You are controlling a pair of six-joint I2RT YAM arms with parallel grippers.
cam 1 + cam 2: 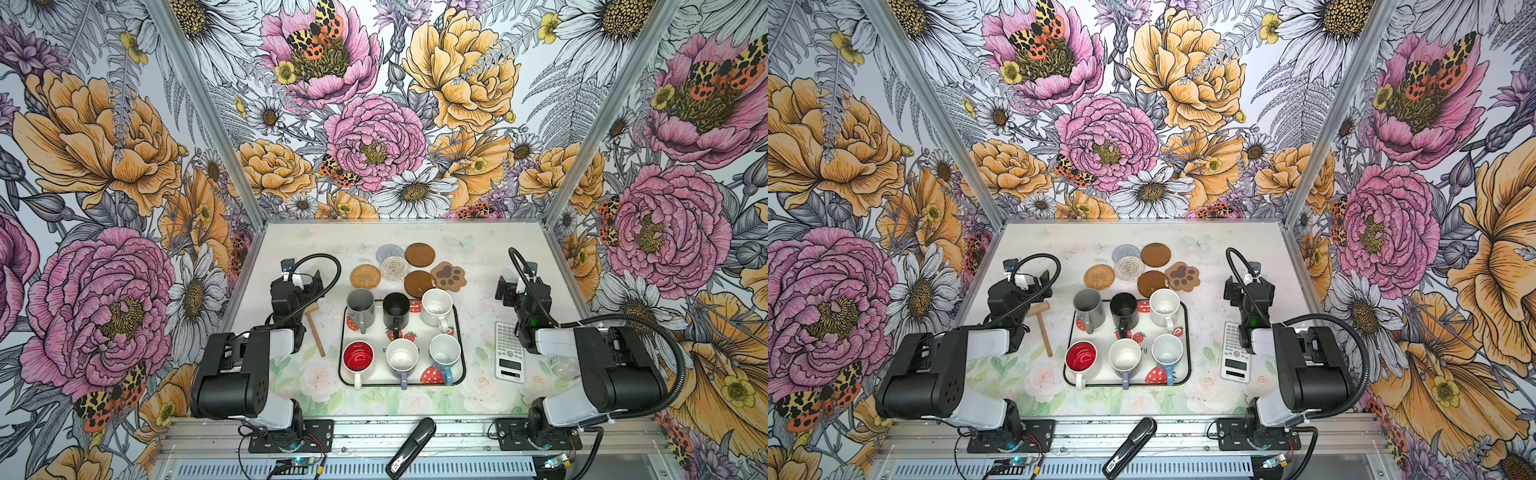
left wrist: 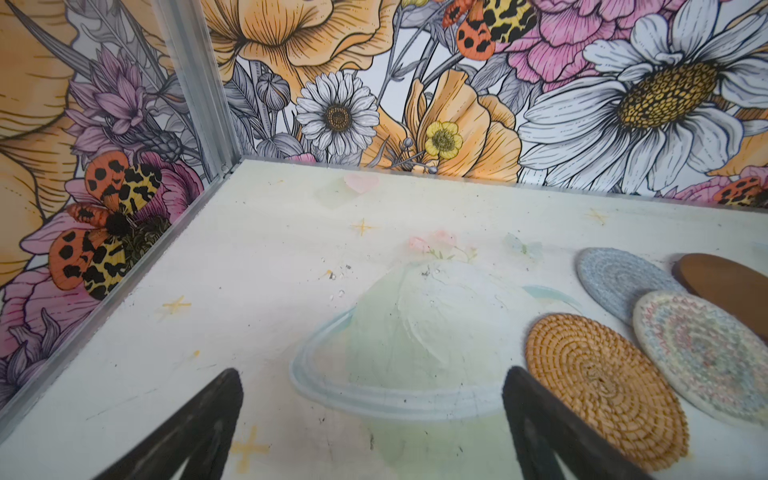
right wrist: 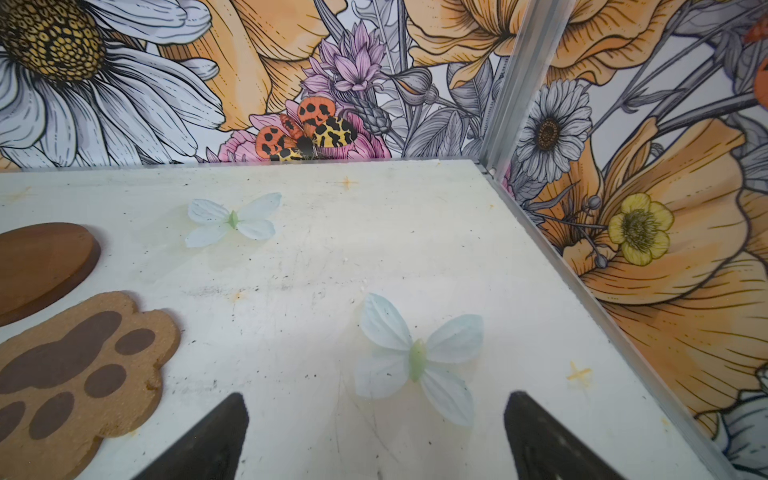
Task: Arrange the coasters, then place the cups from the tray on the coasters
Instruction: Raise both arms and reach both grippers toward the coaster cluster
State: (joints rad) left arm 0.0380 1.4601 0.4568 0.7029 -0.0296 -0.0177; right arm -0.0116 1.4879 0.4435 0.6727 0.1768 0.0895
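Six coasters lie clustered behind the tray [image 1: 462,353]: tan rattan [image 1: 365,276], grey-blue crochet [image 1: 390,252], cream crochet [image 1: 395,268], two brown discs [image 1: 420,254] [image 1: 417,284] and a paw shape [image 1: 448,275]. Several overlap. On the tray stand six cups: grey [image 1: 360,305], black [image 1: 396,309], speckled white [image 1: 436,306], red-inside [image 1: 358,357], lavender [image 1: 402,358] and blue [image 1: 444,353]. My left gripper [image 2: 372,374] hovers open and empty left of the rattan coaster [image 2: 602,386]. My right gripper [image 3: 376,399] hovers open and empty right of the paw coaster [image 3: 79,374].
A wooden mallet [image 1: 316,332] lies left of the tray. A white calculator [image 1: 509,351] and a clear jar [image 1: 563,365] sit to its right. A black stapler-like thing [image 1: 411,449] rests on the front rail. Flowered walls close in three sides.
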